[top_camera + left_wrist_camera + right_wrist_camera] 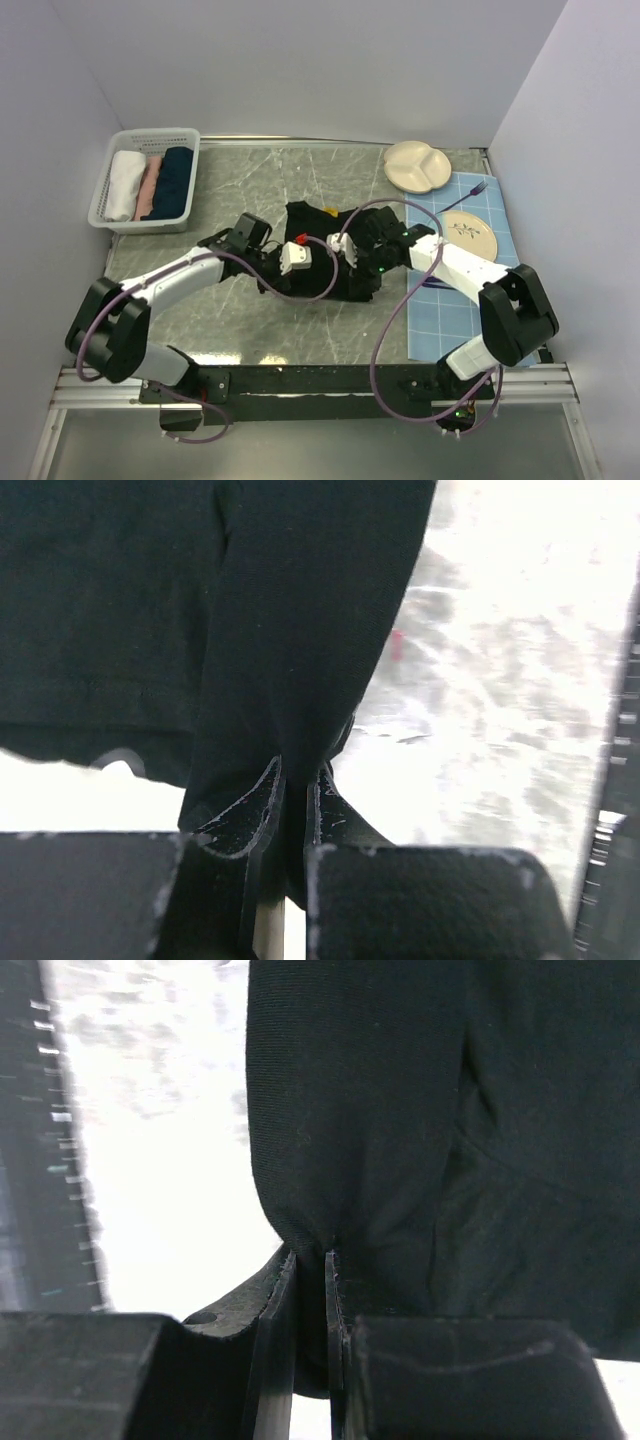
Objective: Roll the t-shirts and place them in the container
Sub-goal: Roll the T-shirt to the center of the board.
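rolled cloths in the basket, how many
3, side by side in the white basket: white roll on the left, pink roll in the middle, navy roll on the right; others may be hidden underneath.

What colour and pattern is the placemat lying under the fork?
The placemat is blue with a pale grid of lines, clearest in the top external view.

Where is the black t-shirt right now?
In the top view, the black t-shirt lies bunched mid-table, pinched by the left gripper and right gripper, between the white basket on the left and the blue mat on the right.
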{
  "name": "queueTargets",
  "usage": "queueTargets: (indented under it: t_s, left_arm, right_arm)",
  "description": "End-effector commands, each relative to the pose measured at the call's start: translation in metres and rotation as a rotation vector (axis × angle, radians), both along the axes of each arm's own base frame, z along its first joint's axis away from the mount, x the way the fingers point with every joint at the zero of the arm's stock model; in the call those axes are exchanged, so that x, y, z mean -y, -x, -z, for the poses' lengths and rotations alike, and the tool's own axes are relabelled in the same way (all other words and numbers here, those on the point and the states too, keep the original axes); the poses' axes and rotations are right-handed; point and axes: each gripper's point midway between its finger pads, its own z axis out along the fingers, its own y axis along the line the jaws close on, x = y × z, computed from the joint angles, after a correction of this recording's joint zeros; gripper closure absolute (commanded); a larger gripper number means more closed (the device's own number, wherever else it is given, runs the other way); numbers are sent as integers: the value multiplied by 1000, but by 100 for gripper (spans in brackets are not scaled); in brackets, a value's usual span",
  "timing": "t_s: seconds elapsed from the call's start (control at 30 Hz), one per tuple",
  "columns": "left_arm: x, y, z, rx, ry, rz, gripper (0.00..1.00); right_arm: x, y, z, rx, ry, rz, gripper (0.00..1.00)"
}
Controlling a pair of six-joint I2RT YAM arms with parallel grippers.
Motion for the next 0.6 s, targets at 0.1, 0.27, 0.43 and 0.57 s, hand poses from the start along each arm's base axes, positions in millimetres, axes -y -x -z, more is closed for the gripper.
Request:
queueTargets:
  t_s: [0.1, 0.27, 0.43, 0.57]
  left_arm:
    - [16, -6, -9, -255, 46, 15, 91]
    - [22, -30, 5, -350, 8, 53, 92]
    - [19, -53, 28, -398, -53, 65, 93]
    - [14, -61, 37, -399, -71, 56, 92]
  right_arm:
    - [8, 5, -14, -352, -76, 131, 92]
    - [12, -14, -4, -465, -69, 156, 92]
    - [25, -41, 10, -528, -64, 229, 91]
    - [32, -55, 21, -554, -26, 256, 91]
